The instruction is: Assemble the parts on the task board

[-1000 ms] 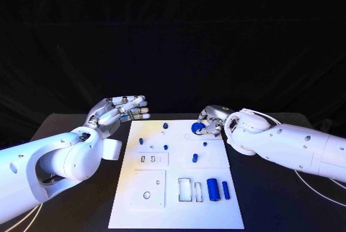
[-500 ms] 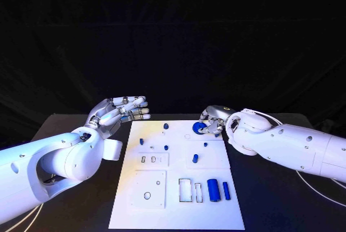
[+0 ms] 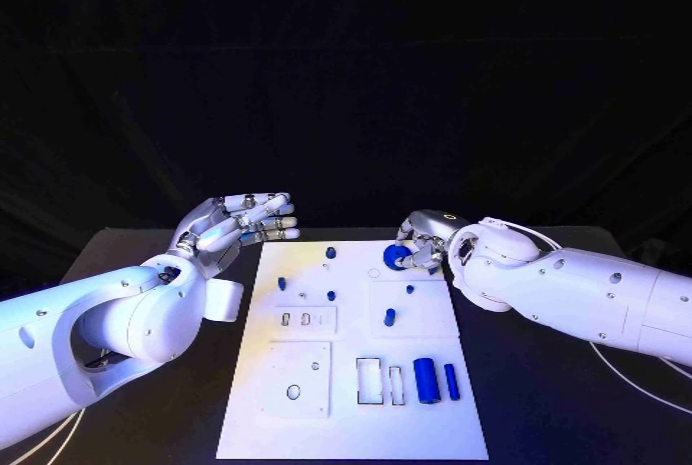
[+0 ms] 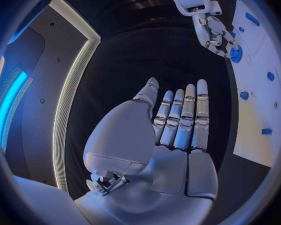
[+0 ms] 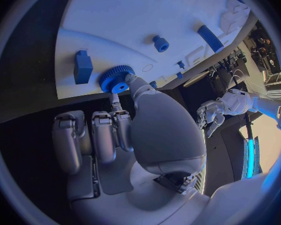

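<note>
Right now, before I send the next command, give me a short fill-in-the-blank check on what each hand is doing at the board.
1. The right hand pinches a blue ____ at the board's far end.
2. The left hand holds ____, its fingers apart.
3. The blue cylinder lies at the board's ____ end.

Missing words: gear; nothing; near

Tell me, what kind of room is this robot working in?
Probably a robot lab or test stand. A black table with black curtains behind it holds a white task board with small blue parts, and the right robot hand pinches a blue gear.
</note>
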Robot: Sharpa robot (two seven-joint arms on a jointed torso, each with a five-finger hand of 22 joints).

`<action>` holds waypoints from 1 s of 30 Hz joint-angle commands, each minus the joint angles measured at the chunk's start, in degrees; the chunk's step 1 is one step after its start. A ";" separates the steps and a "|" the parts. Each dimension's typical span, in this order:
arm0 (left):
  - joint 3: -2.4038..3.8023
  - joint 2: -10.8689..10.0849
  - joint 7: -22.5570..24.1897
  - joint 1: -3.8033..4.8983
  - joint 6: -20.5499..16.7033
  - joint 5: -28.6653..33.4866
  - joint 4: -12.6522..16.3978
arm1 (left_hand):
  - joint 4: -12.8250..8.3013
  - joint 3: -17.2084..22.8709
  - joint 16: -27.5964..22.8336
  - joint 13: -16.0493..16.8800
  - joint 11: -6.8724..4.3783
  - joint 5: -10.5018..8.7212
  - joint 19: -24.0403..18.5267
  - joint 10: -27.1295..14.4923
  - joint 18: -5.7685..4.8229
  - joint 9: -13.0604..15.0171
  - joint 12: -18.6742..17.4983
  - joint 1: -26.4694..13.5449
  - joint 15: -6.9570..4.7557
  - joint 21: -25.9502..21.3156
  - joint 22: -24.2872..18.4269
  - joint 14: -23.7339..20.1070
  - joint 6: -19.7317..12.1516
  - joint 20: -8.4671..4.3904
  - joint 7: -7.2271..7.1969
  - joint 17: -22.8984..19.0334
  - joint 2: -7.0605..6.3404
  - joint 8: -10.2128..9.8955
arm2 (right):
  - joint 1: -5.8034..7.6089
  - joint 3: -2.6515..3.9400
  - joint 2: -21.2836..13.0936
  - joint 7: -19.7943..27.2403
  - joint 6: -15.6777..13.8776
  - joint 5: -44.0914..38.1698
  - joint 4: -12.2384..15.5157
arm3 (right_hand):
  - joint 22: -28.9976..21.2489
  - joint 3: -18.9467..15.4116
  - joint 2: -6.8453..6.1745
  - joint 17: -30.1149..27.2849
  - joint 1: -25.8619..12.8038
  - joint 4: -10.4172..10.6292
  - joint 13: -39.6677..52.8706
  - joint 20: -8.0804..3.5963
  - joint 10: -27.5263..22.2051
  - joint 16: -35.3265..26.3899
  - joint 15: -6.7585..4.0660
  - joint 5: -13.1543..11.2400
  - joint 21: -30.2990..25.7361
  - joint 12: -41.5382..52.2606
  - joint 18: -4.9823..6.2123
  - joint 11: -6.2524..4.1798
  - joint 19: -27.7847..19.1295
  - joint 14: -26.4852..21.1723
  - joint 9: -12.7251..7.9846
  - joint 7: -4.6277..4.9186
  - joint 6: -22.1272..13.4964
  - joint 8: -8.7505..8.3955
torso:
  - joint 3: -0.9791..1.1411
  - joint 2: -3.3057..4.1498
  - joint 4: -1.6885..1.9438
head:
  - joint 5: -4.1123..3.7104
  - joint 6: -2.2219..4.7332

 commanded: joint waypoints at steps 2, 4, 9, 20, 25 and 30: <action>0.03 0.07 0.21 0.07 1.17 -0.01 0.03 | -0.26 -0.05 -0.34 -0.07 0.20 0.14 -0.43 0.00 0.10 -0.03 -0.30 -0.05 0.22 0.20 -0.01 -0.07 -0.16 -0.04 0.33 -0.06 0.51 -0.32 | 0.00 0.03 -0.54 -1.16 -4.54 -4.00 2.34 | 15.05 0.40 -0.02 13.55 -1.10 0.01 9.91 -0.27 1.45 0.34 -0.41 -0.27 0.25 0.43 -0.81 -0.42 5.98 5.71 0.13 -0.91 1.38 0.15 | 0.00 -0.02 0.04 | 0.11 0.13; 0.03 0.06 0.20 0.07 1.16 -0.01 0.01 | -0.26 -0.05 -0.34 -0.07 0.20 0.14 -0.43 0.00 0.10 -0.03 -0.30 -0.05 0.22 0.20 -0.01 -0.07 -0.16 -0.04 0.33 -0.06 0.51 -0.32 | 0.14 0.08 -0.69 -1.40 -5.31 -5.11 3.52 | 15.05 0.46 -0.04 13.53 -1.15 0.01 9.96 -0.29 1.50 0.33 -0.43 -0.24 0.25 0.48 -0.81 -0.44 5.98 5.71 0.12 -0.94 1.45 0.14 | -0.01 -0.03 0.04 | 0.13 0.17; 0.03 0.09 0.21 0.07 1.12 -0.01 -0.06 | -0.26 -0.05 -0.34 -0.07 0.20 0.14 -0.43 0.00 0.10 -0.03 -0.30 -0.05 0.22 0.20 -0.01 -0.07 -0.16 -0.04 0.33 -0.06 0.51 -0.32 | 0.63 0.14 -0.47 -1.95 -6.75 -7.55 6.91 | 15.05 1.09 -0.27 13.56 -1.12 -0.31 10.01 -0.43 1.57 0.34 -0.57 0.27 0.25 0.52 -0.81 -0.61 5.98 5.72 -0.02 -1.10 1.81 -0.07 | -0.02 -0.02 0.07 | 0.09 0.20; 0.03 0.28 0.17 0.07 1.14 -0.01 -0.11 | -0.28 -0.02 -0.39 -0.07 0.20 0.14 -0.45 -0.01 0.10 -0.03 -0.33 -0.03 0.23 0.20 -0.01 -0.08 -0.16 -0.03 0.33 -0.07 0.54 -0.35 | 0.84 0.01 4.92 -2.79 -7.68 -12.05 7.98 | 15.05 1.47 -0.34 13.50 -1.32 -0.35 10.03 -0.50 1.59 0.31 -0.62 0.52 0.25 0.52 -0.81 -0.63 5.98 5.70 -0.14 -1.10 1.95 -0.28 | -0.05 0.03 0.12 | 0.41 0.09; 0.03 0.41 0.16 0.07 1.18 -0.01 -0.18 | -0.33 0.01 -0.42 -0.07 0.21 0.14 -0.47 -0.01 0.10 -0.03 -0.36 0.00 0.23 0.21 -0.01 -0.08 -0.16 -0.02 0.33 -0.07 0.57 -0.37 | 0.42 -0.20 7.85 -2.61 -7.62 -12.60 5.68 | 15.05 1.60 -0.36 13.47 -1.43 -0.33 10.00 -0.52 1.57 0.29 -0.62 0.53 0.25 0.49 -0.81 -0.62 5.98 5.70 -0.20 -1.08 1.93 -0.40 | -0.03 0.06 0.21 | 0.45 0.04; 0.03 0.58 0.16 0.07 1.22 -0.01 -0.22 | -0.35 0.04 -0.44 -0.07 0.21 0.15 -0.48 -0.01 0.10 -0.03 -0.37 0.02 0.23 0.22 -0.01 -0.08 -0.16 -0.02 0.33 -0.07 0.58 -0.39 | -0.36 -0.40 10.52 -2.39 -7.26 -12.81 3.04 | 15.05 1.70 -0.38 13.45 -1.53 -0.32 9.97 -0.53 1.54 0.29 -0.62 0.53 0.25 0.46 -0.81 -0.61 5.98 5.69 -0.25 -1.06 1.91 -0.51 | -0.03 0.05 0.18 | 0.49 -0.03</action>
